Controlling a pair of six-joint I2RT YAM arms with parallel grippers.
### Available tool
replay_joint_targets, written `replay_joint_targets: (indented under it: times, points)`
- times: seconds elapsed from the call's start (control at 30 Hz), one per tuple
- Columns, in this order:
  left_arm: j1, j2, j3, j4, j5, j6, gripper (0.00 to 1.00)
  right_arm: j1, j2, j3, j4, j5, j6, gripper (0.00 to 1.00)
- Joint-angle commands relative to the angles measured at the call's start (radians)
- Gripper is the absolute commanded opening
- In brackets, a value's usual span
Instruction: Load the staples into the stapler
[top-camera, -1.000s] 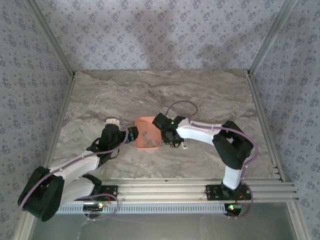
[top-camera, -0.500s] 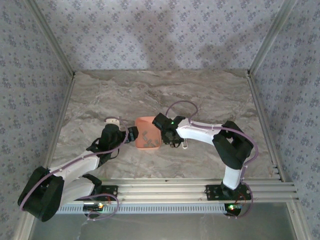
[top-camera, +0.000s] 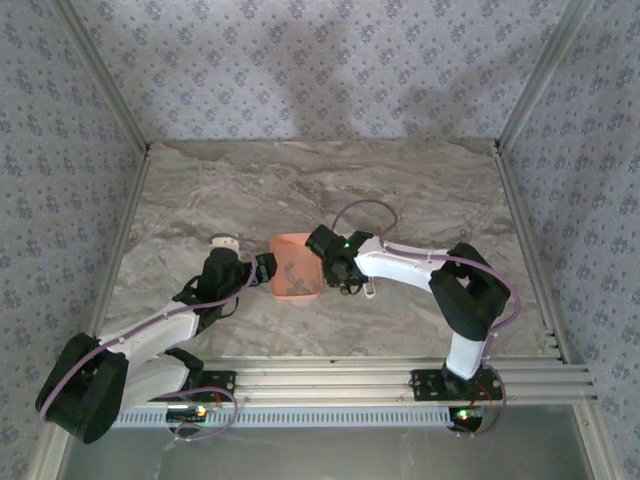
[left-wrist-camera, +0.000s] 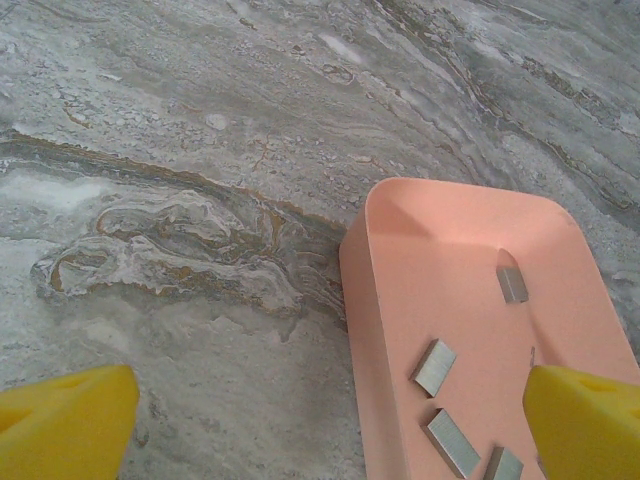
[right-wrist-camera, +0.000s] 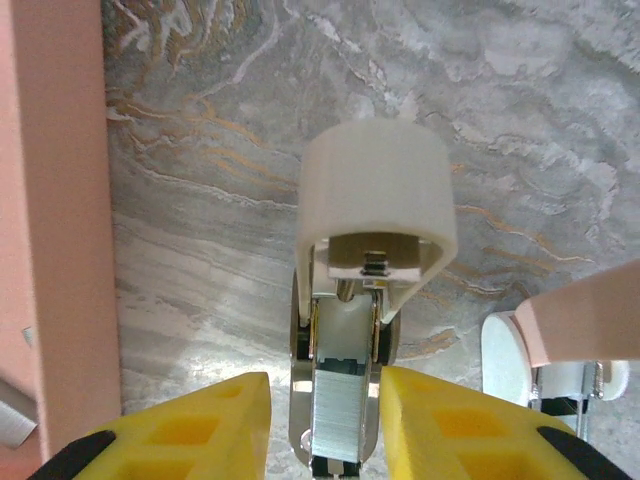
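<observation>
Resting on the marble table (left-wrist-camera: 200, 150), the salmon-orange tray (left-wrist-camera: 455, 250) holds loose staples (left-wrist-camera: 435, 367); the left gripper (left-wrist-camera: 322, 405) gapes wide over its edge. Beside the tray, the stapler (right-wrist-camera: 345, 300) lies between the right gripper (right-wrist-camera: 325, 420) fingers, grip impossible to judge.

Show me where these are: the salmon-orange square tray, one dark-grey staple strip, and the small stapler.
Salmon-orange square plastic tray (left-wrist-camera: 440, 250), left wrist view, on its bare floor.
Dark-grey metal staple strip (left-wrist-camera: 434, 367), left wrist view, on its flat middle.
Small white-and-silver stapler (right-wrist-camera: 375, 180), right wrist view, on its white rounded cover.
</observation>
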Motion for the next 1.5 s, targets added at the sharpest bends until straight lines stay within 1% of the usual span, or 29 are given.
replay_joint_targets:
  times: [0.0, 0.17, 0.27, 0.4, 0.67, 1.03, 1.27, 1.47]
  points:
    - [0.006, -0.019, 0.006, -0.006, 0.005, 0.012, 0.98, 0.001, -0.060, -0.014, 0.001, 0.027, 0.017, 0.35]
    - [0.006, -0.018, 0.010, -0.008, 0.006, 0.013, 0.99, -0.018, -0.099, -0.061, 0.030, -0.012, 0.023, 0.30]
    - [0.007, -0.016, 0.012, -0.009, 0.007, 0.014, 0.98, -0.034, -0.103, -0.087, 0.079, -0.048, 0.035, 0.29]
    - [0.006, -0.014, 0.015, -0.009, 0.008, 0.012, 0.98, -0.047, -0.088, -0.100, 0.090, -0.079, 0.041, 0.28]
    - [0.006, -0.011, 0.019, -0.014, 0.009, 0.013, 0.99, -0.059, -0.069, -0.114, 0.107, -0.106, 0.048, 0.26]
    - [0.006, -0.007, 0.021, -0.013, 0.010, 0.013, 0.98, -0.068, -0.050, -0.119, 0.119, -0.135, 0.054, 0.25]
    - [0.006, -0.004, 0.023, -0.011, 0.010, 0.013, 0.99, -0.069, -0.051, -0.124, 0.125, -0.142, 0.054, 0.21]
    - [0.007, -0.003, 0.022, -0.010, 0.010, 0.013, 0.98, -0.073, -0.053, -0.130, 0.131, -0.148, 0.059, 0.20]
